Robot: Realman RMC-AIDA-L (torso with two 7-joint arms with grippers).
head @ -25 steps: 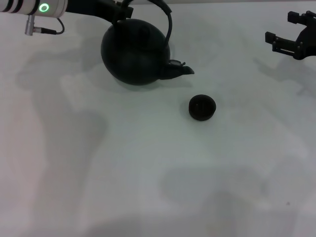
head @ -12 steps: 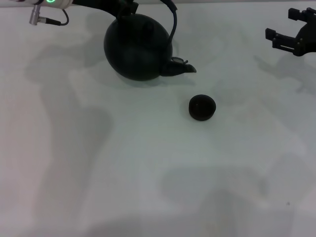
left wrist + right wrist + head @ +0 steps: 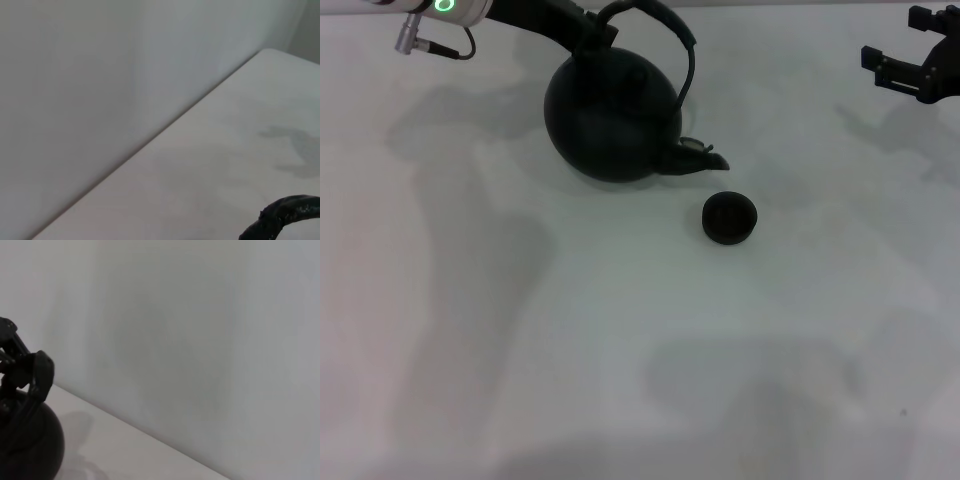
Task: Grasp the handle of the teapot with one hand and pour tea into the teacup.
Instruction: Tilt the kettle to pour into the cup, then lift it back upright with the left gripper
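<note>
The round black teapot [image 3: 612,120] hangs tilted at the back of the table, its short spout [image 3: 705,158] pointing down to the right. My left gripper [image 3: 582,30] is shut on the left end of the arched handle [image 3: 665,22]. A piece of that handle [image 3: 290,214] shows in the left wrist view. The tiny black teacup [image 3: 729,217] stands on the table just in front of the spout, slightly to its right, apart from it. My right gripper [image 3: 912,58] is parked open at the far right. The right wrist view catches the teapot [image 3: 30,450] and the left gripper [image 3: 25,371] above it.
The white table [image 3: 620,350] stretches bare toward the front. A pale wall [image 3: 100,75] rises behind the table's back edge. A small dark speck [image 3: 904,411] lies near the front right.
My left arm has carried the teapot to the right, bringing the spout closer to the teacup. The teacup has stayed put. The right gripper has drifted slightly up and to the right.
</note>
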